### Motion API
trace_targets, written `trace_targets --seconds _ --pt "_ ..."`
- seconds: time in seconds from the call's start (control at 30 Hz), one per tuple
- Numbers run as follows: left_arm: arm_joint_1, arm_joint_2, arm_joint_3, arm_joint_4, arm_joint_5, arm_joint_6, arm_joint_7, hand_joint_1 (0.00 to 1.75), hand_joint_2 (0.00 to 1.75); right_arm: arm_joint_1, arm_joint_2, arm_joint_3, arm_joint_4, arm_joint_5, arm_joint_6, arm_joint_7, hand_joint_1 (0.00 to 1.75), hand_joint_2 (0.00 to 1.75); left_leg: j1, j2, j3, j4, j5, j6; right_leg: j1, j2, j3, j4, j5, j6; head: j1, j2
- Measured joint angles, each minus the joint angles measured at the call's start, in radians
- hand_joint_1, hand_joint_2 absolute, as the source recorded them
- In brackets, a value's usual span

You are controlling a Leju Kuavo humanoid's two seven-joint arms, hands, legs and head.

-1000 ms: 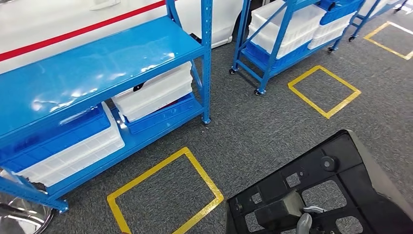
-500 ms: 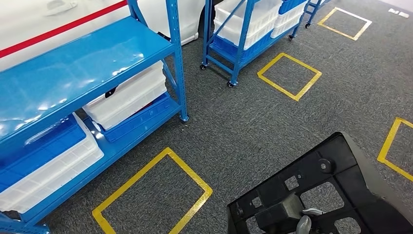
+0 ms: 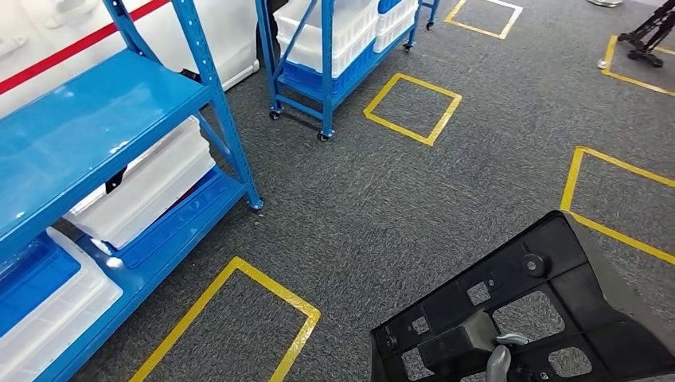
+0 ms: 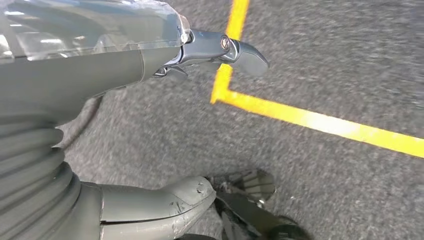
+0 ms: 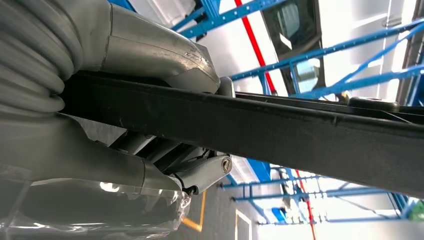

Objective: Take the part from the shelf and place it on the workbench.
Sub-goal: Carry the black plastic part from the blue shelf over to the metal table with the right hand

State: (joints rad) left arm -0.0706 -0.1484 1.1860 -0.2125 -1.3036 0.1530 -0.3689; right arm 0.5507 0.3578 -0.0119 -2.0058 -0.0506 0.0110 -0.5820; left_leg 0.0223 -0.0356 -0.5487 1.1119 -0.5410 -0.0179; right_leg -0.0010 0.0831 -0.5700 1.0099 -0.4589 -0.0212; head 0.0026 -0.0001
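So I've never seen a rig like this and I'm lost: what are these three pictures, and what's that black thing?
They come from three cameras on one two-legged humanoid robot. The head view looks forward and down at grey carpet marked with yellow tape squares, with blue shelves holding white bins and blue bins. The black part, a flat plastic piece with holes, is what the robot carries. The right wrist view sits just behind the right hand, which grips that part by its edge. The left wrist view shows the left hand holding nothing, fingers apart, above the carpet and a yellow line.
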Motion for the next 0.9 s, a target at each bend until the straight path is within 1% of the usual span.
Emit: trace_targets --seconds 0.03,0.07,0.1,0.13,0.17,0.2,0.23,0.27,0.3,0.33,0.37,0.4,0.43,0.47,0.5,0.53,0.57,0.6,0.63,0.67,0.7,0.73,0.77,0.8,0.83,0.87,0.9 --pt "0.000 0.000 0.001 0.000 -0.001 0.000 0.000 0.00 1.75 0.000 0.000 0.000 0.001 0.000 0.000 0.000 1.75 1.75 0.002 -0.021 0.018 -0.046 0.016 0.002 -0.001 0.012 -0.006 0.011 -0.004 0.006 0.000 0.000" --pt "0.000 0.000 0.001 0.000 -0.003 0.000 -0.001 0.00 1.75 0.001 0.000 0.000 0.001 0.000 0.000 0.001 1.75 1.75 0.002 -0.036 0.026 -0.069 0.020 0.006 -0.001 0.022 -0.014 0.019 -0.006 0.012 0.000 0.000" --pt "0.001 0.000 0.002 0.000 -0.004 0.000 -0.002 0.00 1.75 0.003 0.000 -0.001 0.001 0.000 0.001 0.001 1.75 1.75 -0.001 -0.041 0.027 -0.076 0.017 0.011 -0.002 0.033 -0.021 0.025 -0.006 0.018 0.000 0.000" --pt "0.001 -0.001 0.002 0.000 -0.006 0.001 -0.003 0.00 1.75 0.006 0.000 -0.001 0.002 0.000 0.001 0.001 1.75 1.75 -0.001 -0.028 0.027 -0.076 0.019 0.019 -0.004 0.044 -0.025 0.025 -0.003 0.023 0.000 0.000" --pt "0.000 -0.002 0.002 0.000 -0.007 0.002 -0.004 0.00 1.75 0.010 0.000 -0.002 0.002 0.000 0.001 0.001 1.75 1.75 -0.002 -0.016 0.028 -0.078 0.022 0.025 -0.005 0.041 -0.029 0.028 -0.004 0.028 0.001 0.000" --pt "0.000 -0.004 0.002 0.000 -0.009 0.003 -0.007 0.00 1.75 0.012 0.000 -0.004 0.003 -0.001 0.002 0.002 1.75 1.75 -0.002 -0.004 0.030 -0.081 0.025 0.032 -0.005 0.022 -0.037 0.042 -0.012 0.033 0.004 0.000" --pt "0.000 -0.005 0.002 0.000 -0.012 0.005 -0.009 0.00 1.75 0.013 0.000 -0.005 0.003 -0.001 0.002 0.002 1.75 1.75 -0.001 0.009 0.031 -0.084 0.027 0.038 -0.004 -0.006 -0.052 0.074 -0.030 0.037 0.007 0.000" --pt "0.001 -0.005 0.002 0.000 -0.014 0.006 -0.011 0.00 1.75 0.013 0.000 -0.006 0.004 -0.001 0.002 0.002 1.75 1.75 -0.002 0.023 0.031 -0.085 0.028 0.042 -0.004 -0.039 -0.078 0.126 -0.058 0.042 0.010 0.000" --pt "0.002 -0.005 0.002 0.000 -0.015 0.007 -0.012 0.00 1.75 0.013 0.000 -0.007 0.006 -0.001 0.002 0.002 1.75 1.75 -0.004 0.036 0.031 -0.086 0.027 0.045 -0.005 -0.062 -0.111 0.191 -0.090 0.046 0.013 0.000" --pt "0.004 -0.005 0.002 0.000 -0.016 0.007 -0.012 0.00 1.75 0.013 0.000 -0.009 0.008 -0.002 0.002 0.002 1.75 1.75 -0.006 0.051 0.031 -0.085 0.025 0.046 -0.007 -0.072 -0.144 0.255 -0.114 0.048 0.013 0.000" --pt "0.004 -0.005 0.002 0.000 -0.016 0.007 -0.012 0.00 1.75 0.014 0.000 -0.010 0.010 -0.002 0.003 0.003 1.75 1.75 -0.008 0.066 0.032 -0.085 0.023 0.047 -0.009 -0.076 -0.166 0.296 -0.124 0.050 0.013 0.000" --pt "0.004 -0.005 0.002 0.000 -0.016 0.007 -0.012 0.00 1.75 0.015 0.000 -0.012 0.011 -0.002 0.003 0.003 1.75 1.75 -0.009 0.080 0.033 -0.085 0.021 0.047 -0.010 -0.078 -0.170 0.302 -0.115 0.049 0.013 0.000" --pt "0.004 -0.005 0.002 0.000 -0.016 0.007 -0.012 0.00 1.75 0.016 0.000 -0.013 0.012 -0.002 0.003 0.003 1.75 1.75 -0.010 0.094 0.036 -0.086 0.019 0.046 -0.010 -0.083 -0.152 0.267 -0.089 0.045 0.013 0.000" --pt "0.003 -0.006 0.002 0.000 -0.016 0.007 -0.012 0.00 1.75 0.016 0.000 -0.014 0.013 -0.002 0.003 0.003 1.75 1.75 -0.011 0.105 0.040 -0.086 0.016 0.045 -0.007 -0.095 -0.117 0.202 -0.054 0.038 0.013 0.000" --pt "0.002 -0.007 0.002 0.000 -0.016 0.007 -0.012 0.00 1.75 0.016 0.000 -0.015 0.013 -0.002 0.003 0.003 1.75 1.75 -0.012 0.116 0.045 -0.086 0.012 0.043 0.001 -0.120 -0.079 0.130 -0.028 0.029 0.013 0.000" --pt "0.002 -0.008 0.002 0.000 -0.016 0.007 -0.012 0.00 1.75 0.016 0.000 -0.016 0.013 -0.002 0.003 0.003 1.75 1.75 -0.014 0.126 0.048 -0.087 0.009 0.040 0.009 -0.142 -0.049 0.073 -0.011 0.019 0.012 0.000" --pt "0.001 -0.009 0.002 0.000 -0.016 0.007 -0.012 0.00 1.75 0.015 0.000 -0.016 0.012 -0.002 0.003 0.003 1.75 1.75 -0.014 0.136 0.051 -0.088 0.007 0.035 0.018 -0.158 -0.032 0.038 -0.006 0.011 0.012 0.000" --pt "0.001 -0.010 0.002 0.000 -0.016 0.007 -0.012 0.00 1.75 0.015 0.000 -0.017 0.012 -0.002 0.003 0.004 1.75 1.75 -0.015 0.147 0.054 -0.091 0.005 0.031 0.024 -0.163 -0.027 0.025 -0.009 0.006 0.012 0.000" --pt "0.000 -0.010 0.002 0.000 -0.016 0.007 -0.012 0.00 1.75 0.017 0.000 -0.018 0.012 -0.001 0.003 0.004 1.75 1.75 -0.016 0.158 0.058 -0.095 0.003 0.026 0.026 -0.151 -0.028 0.021 -0.007 0.001 0.012 0.000" --pt "-0.001 -0.011 0.002 0.000 -0.017 0.007 -0.012 0.00 1.75 0.019 0.000 -0.019 0.012 -0.001 0.003 0.004 1.75 1.75 -0.015 0.162 0.063 -0.097 -0.001 0.021 0.022 -0.137 -0.023 0.012 -0.004 -0.003 0.012 0.000" --pt "-0.002 -0.011 0.002 0.000 -0.017 0.007 -0.012 0.00 1.75 0.021 0.000 -0.020 0.012 -0.001 0.003 0.004 1.75 1.75 -0.015 0.147 0.065 -0.090 -0.008 0.018 0.018 -0.125 -0.016 0.001 0.001 -0.007 0.011 0.000" --pt "-0.003 -0.011 0.002 0.000 -0.017 0.007 -0.012 0.00 1.75 0.021 0.001 -0.021 0.012 -0.001 0.002 0.004 1.75 1.75 -0.015 0.122 0.058 -0.066 -0.024 0.015 0.013 -0.113 -0.009 -0.011 0.006 -0.011 0.009 0.000" --pt "-0.003 -0.011 0.002 0.000 -0.017 0.007 -0.012 0.00 1.75 0.021 0.001 -0.023 0.012 -0.001 0.002 0.004 1.75 1.75 -0.014 0.090 0.038 -0.021 -0.049 0.013 0.009 -0.102 -0.002 -0.019 0.009 -0.014 0.007 0.000" --pt "-0.001 -0.011 0.002 0.000 -0.017 0.006 -0.012 0.00 1.75 0.019 0.001 -0.024 0.013 -0.001 0.002 0.004 1.75 1.75 -0.013 0.063 0.007 0.041 -0.078 0.012 0.010 -0.091 -0.001 -0.021 0.009 -0.017 0.006 0.000" --pt "0.001 -0.011 0.002 0.000 -0.016 0.005 -0.012 0.00 1.75 0.017 0.001 -0.025 0.014 0.000 0.002 0.004 1.75 1.75 -0.012 0.050 -0.028 0.107 -0.105 0.009 0.010 -0.077 -0.001 -0.019 0.008 -0.019 0.005 0.000" --pt "0.003 -0.011 0.002 0.000 -0.016 0.005 -0.012 0.00 1.75 0.016 0.002 -0.026 0.015 0.002 0.001 0.004 1.75 1.75 -0.011 0.044 -0.057 0.157 -0.118 0.006 0.009 -0.062 -0.001 -0.016 0.007 -0.021 0.005 0.000" --pt "0.005 -0.010 0.002 0.000 -0.016 0.005 -0.012 0.00 1.75 0.016 0.002 -0.028 0.017 0.006 0.001 0.003 1.75 1.75 -0.009 0.042 -0.073 0.177 -0.110 0.002 0.008 -0.044 -0.001 -0.012 0.005 -0.020 0.006 0.000"
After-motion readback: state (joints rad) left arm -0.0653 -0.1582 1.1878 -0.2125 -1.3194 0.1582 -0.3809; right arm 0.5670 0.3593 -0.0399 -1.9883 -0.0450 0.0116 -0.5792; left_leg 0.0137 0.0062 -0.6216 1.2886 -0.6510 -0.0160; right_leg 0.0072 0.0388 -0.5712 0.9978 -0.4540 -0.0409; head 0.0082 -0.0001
